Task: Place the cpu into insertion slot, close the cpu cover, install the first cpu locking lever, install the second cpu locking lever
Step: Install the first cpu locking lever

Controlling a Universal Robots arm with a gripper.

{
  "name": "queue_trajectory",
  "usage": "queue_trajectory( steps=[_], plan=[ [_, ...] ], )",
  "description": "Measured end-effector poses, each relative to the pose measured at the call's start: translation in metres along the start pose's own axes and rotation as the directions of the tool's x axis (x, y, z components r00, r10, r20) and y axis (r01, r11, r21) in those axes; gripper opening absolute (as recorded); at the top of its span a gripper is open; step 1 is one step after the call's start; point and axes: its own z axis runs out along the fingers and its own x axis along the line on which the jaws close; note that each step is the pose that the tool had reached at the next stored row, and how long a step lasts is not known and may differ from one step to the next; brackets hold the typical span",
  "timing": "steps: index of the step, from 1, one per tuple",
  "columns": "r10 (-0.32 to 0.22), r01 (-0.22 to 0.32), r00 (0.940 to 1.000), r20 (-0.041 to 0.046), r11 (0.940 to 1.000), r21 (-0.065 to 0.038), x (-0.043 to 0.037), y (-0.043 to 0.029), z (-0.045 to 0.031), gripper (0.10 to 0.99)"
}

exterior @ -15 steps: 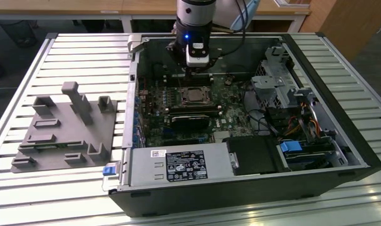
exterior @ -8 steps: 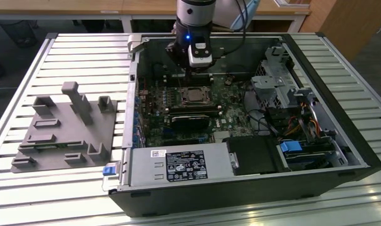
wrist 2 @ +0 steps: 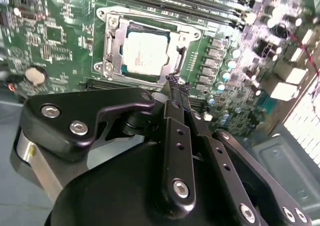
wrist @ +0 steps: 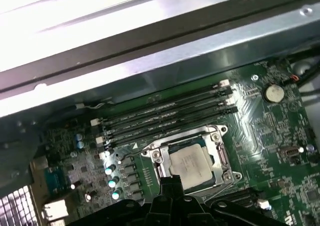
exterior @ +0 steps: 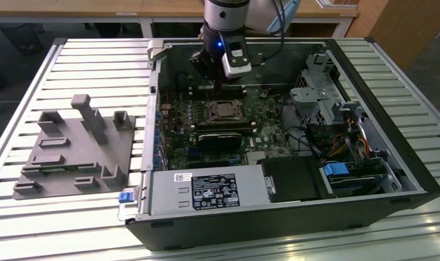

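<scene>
Jaws pressed together and gripping nothing hover at the edge of the processor socket; whether their tip touches it cannot be told. In the second wrist view the cpu (wrist 2: 145, 53) sits in that socket on the green motherboard (wrist 2: 55, 36), the cpu cover (wrist 2: 114, 51) lying flat around it. In the first wrist view, dark memory slots (wrist: 165, 118) run alongside the socket, and a coin cell battery (wrist: 272, 92) sits farther off on the board. In the exterior view the arm (exterior: 227, 16) reaches down into the open computer case (exterior: 292, 217), which lies on a slatted table (exterior: 96, 54). A grey moulded fixture (exterior: 67, 157) rests beside the case, on the exterior view's left.
</scene>
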Motion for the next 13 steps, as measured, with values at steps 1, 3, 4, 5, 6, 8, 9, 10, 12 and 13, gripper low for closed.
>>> queue_trajectory(
  steps=[1, 3, 4, 5, 6, 8, 9, 10, 12, 13],
  plan=[
    [-0.019, 0.019, 0.9998, -0.0002, 0.9998, 0.001, 0.0000, 0.0000, 0.0001, 0.125],
    [-0.036, 0.036, 0.9993, 0.0106, 0.9993, -0.002, 0.0000, -0.0002, 0.0002, 0.125],
    [-0.040, 0.040, 0.9990, 0.0192, 0.9992, -0.004, 0.0000, -0.0002, 0.0003, 0.125],
    [-0.044, 0.044, 0.9987, 0.0270, 0.9990, -0.006, 0.0000, -0.0003, 0.0005, 0.125],
    [-0.050, 0.051, 0.9981, 0.0341, 0.9987, -0.008, 0.0000, -0.0003, 0.0006, 0.125],
    [-0.069, 0.070, 0.9963, 0.0504, 0.9975, -0.011, 0.0000, -0.0003, 0.0009, 0.125],
    [-0.079, 0.080, 0.9952, 0.0575, 0.9967, -0.013, 0.0000, -0.0003, 0.0010, 0.125],
    [-0.091, 0.092, 0.9939, 0.0628, 0.9957, -0.014, 0.0000, -0.0003, 0.0012, 0.125],
    [-0.123, 0.124, 0.9903, 0.0648, 0.9922, -0.014, -0.0001, -0.0003, 0.0017, 0.125],
    [-0.140, 0.141, 0.9881, 0.0638, 0.9899, -0.013, 0.0000, -0.0003, 0.0019, 0.125]
  ],
)
